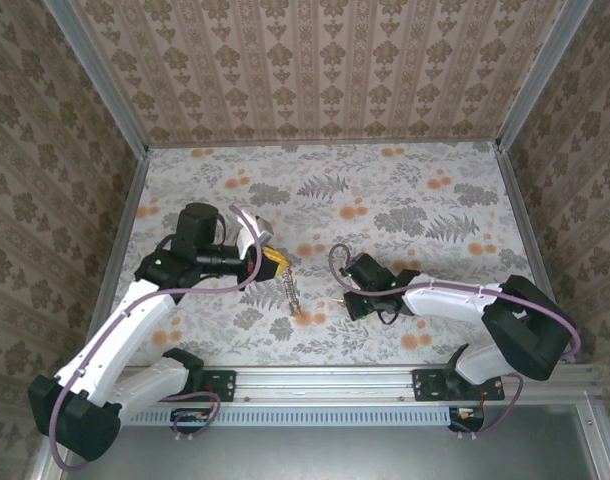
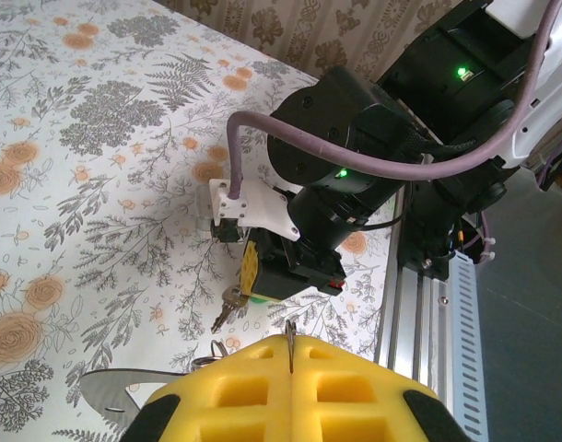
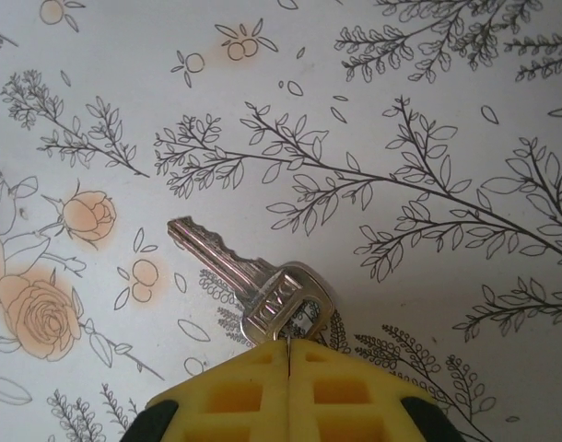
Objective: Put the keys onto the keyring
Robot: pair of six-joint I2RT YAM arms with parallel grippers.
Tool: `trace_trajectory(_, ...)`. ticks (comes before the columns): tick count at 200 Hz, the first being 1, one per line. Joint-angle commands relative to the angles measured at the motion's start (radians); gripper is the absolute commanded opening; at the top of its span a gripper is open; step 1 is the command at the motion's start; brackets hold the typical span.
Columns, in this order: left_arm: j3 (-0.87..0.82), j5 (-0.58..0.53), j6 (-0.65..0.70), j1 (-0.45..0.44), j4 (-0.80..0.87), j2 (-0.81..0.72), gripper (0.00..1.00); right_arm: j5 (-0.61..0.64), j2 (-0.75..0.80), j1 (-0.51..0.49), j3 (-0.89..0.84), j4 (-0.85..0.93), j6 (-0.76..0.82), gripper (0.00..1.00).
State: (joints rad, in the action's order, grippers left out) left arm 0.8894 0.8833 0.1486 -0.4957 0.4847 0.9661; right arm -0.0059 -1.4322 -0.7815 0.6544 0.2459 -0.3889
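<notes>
- The floral bench (image 1: 405,200) is carrying the work near its front middle.
- The left gripper (image 2: 290,364) is pinching fully closed on a thin wire of the keyring (image 1: 291,292), and its own yellow tips are hiding only a short bit of that wire.
- The right gripper (image 3: 288,354) is clamping the head of a key (image 3: 228,262) and is covering only the edge of that head.
- The keyring is reaching from the left gripper towards the front edge of the bench, its outline blurring into the print.
- The key's silver blade is pointing away from the right gripper; I cannot tell if it is touching the bench.
</notes>
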Motion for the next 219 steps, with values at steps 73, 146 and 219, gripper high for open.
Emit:
trace_trajectory(73,0.001,0.045,-0.026,0.013,-0.025,-0.076,0.0,0.02,0.01,-0.072,0.529,1.011,0.007,0.0)
trace_trajectory(146,-0.009,0.088,-0.049,0.014,-0.056,-0.119,0.0,-0.092,-0.162,-0.097,0.542,1.156,0.09,0.0)
trace_trajectory(219,-0.02,0.104,-0.06,0.017,-0.068,-0.133,0.0,-0.143,-0.428,-0.017,0.545,0.967,0.194,0.0)
